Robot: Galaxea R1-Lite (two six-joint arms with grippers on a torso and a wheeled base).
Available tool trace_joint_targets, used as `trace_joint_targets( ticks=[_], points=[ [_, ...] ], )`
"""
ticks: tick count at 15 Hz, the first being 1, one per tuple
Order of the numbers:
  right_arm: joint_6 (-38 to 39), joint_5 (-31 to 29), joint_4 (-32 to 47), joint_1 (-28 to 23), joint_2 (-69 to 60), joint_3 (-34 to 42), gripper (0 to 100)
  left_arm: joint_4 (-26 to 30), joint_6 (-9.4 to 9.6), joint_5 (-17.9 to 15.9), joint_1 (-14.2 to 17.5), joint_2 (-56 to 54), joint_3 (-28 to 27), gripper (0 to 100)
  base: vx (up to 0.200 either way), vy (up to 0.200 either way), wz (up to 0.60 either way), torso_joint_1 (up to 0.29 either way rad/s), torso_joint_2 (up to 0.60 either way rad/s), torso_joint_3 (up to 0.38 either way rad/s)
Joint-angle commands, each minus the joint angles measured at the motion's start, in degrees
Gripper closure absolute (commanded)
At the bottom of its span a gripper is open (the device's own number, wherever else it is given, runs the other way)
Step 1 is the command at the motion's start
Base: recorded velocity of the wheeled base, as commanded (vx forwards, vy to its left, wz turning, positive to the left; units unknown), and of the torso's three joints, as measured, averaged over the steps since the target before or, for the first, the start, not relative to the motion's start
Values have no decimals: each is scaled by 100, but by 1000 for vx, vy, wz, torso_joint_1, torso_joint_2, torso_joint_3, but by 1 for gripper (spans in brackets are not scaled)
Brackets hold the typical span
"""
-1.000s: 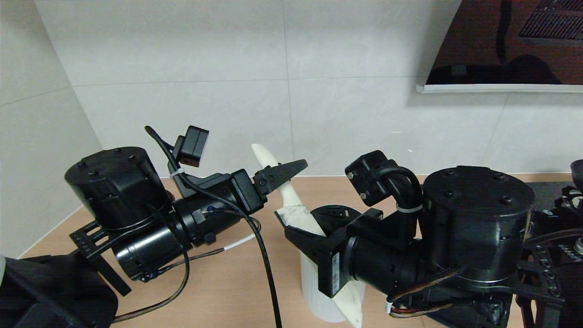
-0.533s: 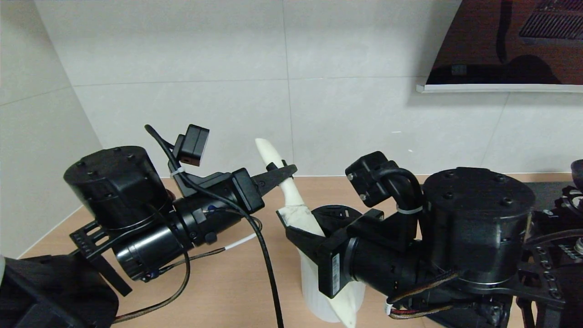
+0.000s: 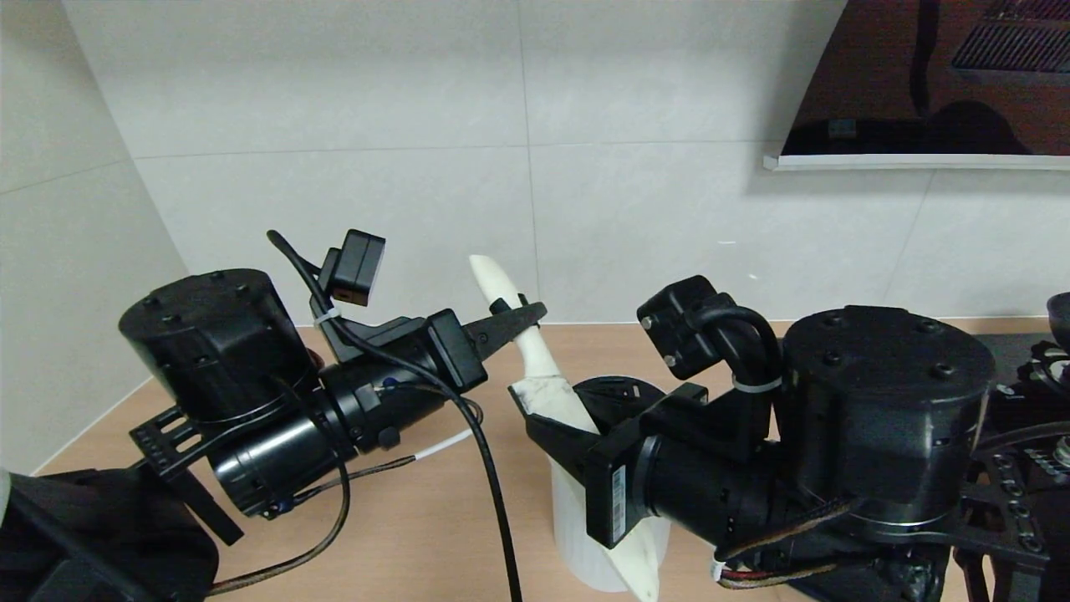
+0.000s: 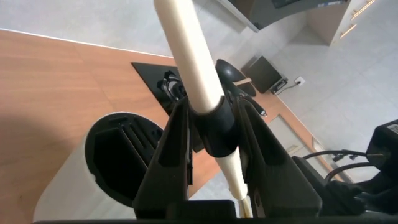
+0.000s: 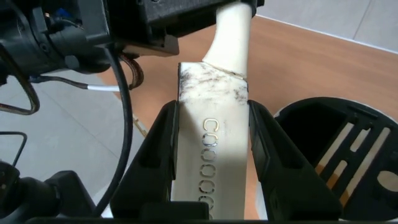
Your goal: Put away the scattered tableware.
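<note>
A white knife stands tilted above a white utensil holder (image 3: 578,535) with a black slotted insert (image 3: 617,391). My left gripper (image 3: 516,320) is shut on the knife's round handle (image 4: 188,59), fingers clamped either side of it. My right gripper (image 3: 543,415) is shut on the flat blade (image 5: 214,134), just over the holder's mouth (image 5: 339,146). The blade's lower end hangs in front of the holder wall. In the left wrist view the holder (image 4: 74,171) lies to the left of the gripper (image 4: 211,121).
The holder stands on a wooden counter (image 3: 418,502) against a tiled wall. A black stove (image 3: 1032,393) lies at the right, with a dark range hood (image 3: 936,75) above it. Loose cables (image 3: 489,493) hang from the left arm.
The left gripper's fingers have shut on the knife handle since a second ago. The knife tipped slightly to the right. The right arm has barely moved.
</note>
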Motion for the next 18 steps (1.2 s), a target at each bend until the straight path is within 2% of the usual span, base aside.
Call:
trace_joint_targets(
  ticks=[1, 7, 10, 12, 13, 16, 17, 18],
  points=[
    [1, -16, -5, 0, -6, -10, 0, 9, -5, -5, -53, -46, 4, 100, 0, 0, 0, 0, 0, 0],
    [19, -25, -5, -79, -173, 7, 0, 18, 13, 232, -70, -99, -84, 100, 0, 0, 0, 0, 0, 0],
    [10, 54, 65, -914, -454, 43, 0, 97, 22, 285, -70, -345, -93, 100, 0, 0, 0, 0, 0, 0],
    [10, 80, 56, -1688, -524, 95, 0, 484, 57, 425, -44, -538, -295, 100, 0, 0, 0, 0, 0, 0],
    [10, 89, 56, -1978, -621, 245, 0, 888, 83, 636, -44, -626, -523, 100, 0, 0, 0, 0, 0, 0],
    [10, 142, 65, -2197, -726, 306, 0, 2488, 452, 2016, -53, -855, -1525, 100, 0, 0, 0, 0, 0, 0],
    [10, 142, 65, -2197, -718, 315, 0, 2804, 575, 2394, -53, -881, -1763, 100, 0, 0, 0, 0, 0, 0],
    [10, 142, 56, -2197, -709, 359, 0, 2962, 786, 2667, -70, -890, -1895, 100, 0, 0, 0, 0, 0, 0]
  ],
)
